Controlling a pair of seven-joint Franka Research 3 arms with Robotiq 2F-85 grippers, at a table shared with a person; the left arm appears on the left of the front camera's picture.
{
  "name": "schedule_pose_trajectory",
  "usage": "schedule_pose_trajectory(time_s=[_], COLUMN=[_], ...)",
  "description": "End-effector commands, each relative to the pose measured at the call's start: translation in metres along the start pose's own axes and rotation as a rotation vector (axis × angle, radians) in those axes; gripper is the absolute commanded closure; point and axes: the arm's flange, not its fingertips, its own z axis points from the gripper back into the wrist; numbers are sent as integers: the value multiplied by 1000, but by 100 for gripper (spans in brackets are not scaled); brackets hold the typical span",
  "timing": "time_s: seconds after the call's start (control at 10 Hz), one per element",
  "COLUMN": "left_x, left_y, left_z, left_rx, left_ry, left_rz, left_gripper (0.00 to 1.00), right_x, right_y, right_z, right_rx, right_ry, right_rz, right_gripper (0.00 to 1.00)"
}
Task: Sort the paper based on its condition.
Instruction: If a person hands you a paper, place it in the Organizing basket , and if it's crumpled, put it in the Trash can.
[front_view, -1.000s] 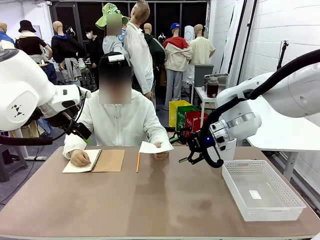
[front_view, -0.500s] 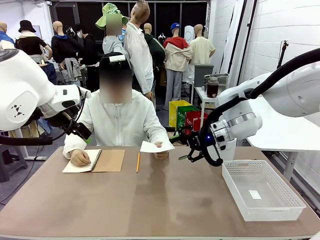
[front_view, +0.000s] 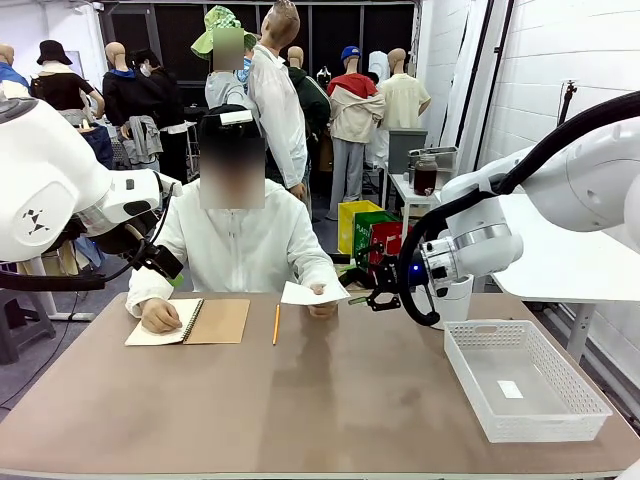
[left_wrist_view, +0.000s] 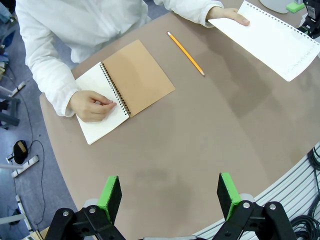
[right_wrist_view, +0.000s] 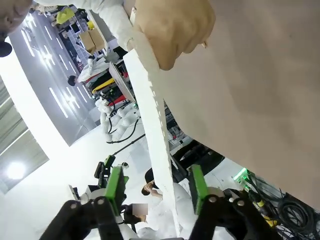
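Right gripper (right_wrist_view: 156, 186): the green pads (right_wrist_view: 116, 184) stand apart, and the jaws are open. The paper (right_wrist_view: 150, 115) runs edge-on through the gap between them; a narrow space shows on each side of the sheet, and no clamping is visible. In the front view the right gripper (front_view: 362, 290) sits level with the near edge of the sheet (front_view: 310, 293), at the far side of the table (front_view: 330, 400), above its surface.

The paper is held off the table by the person's hand (right_wrist_view: 172, 27); the hand grips the end away from the gripper. In the left wrist view the sheet (left_wrist_view: 270, 32) is flat and white, with a row of small holes along one edge.

Left gripper (left_wrist_view: 170, 192): the fingers (left_wrist_view: 111, 192) are spread wide, with nothing between them; the gripper hangs above bare table surface, well apart from the sheet.

Beyond the left gripper lies an open spiral notebook (left_wrist_view: 125, 85) with its brown cover folded out; the person's other hand (left_wrist_view: 92, 105) rests on its white page. A yellow pencil (left_wrist_view: 186, 53) lies on the table between the notebook and the sheet.

At the robot's right a white plastic basket (front_view: 470, 375) stands on the table; a small white scrap (front_view: 510, 389) lies on its floor.
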Motion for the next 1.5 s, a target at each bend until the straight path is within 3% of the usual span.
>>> schedule_pose_trajectory(time_s=[0.0,0.5,0.6,0.8,1.0,1.3,1.4], left_x=[0,0,0,0,0,0,0], left_y=[1,1,1,1,1,1,1], left_z=[0,0,0,0,0,0,0], left_rx=[-5,-5,-5,-5,-5,-5,-5], left_ry=[-6,-6,-6,-6,-6,-6,-6], left_rz=[4,4,4,4,4,4,4], left_gripper=[0,0,0,0,0,0,0], right_x=[7,14,14,15,17,18,17], right_y=[1,-11,-10,-10,-9,-9,-9], right_z=[-4,-2,-2,-1,-4,-4,-4], right_rx=[8,-13,-7,-10,-8,-1,-12], right_ry=[20,9,-1,6,16,39,52], right_rz=[-14,-76,-76,-77,-83,-95,-103], right_gripper=[39,39,57,57,96,96,100])
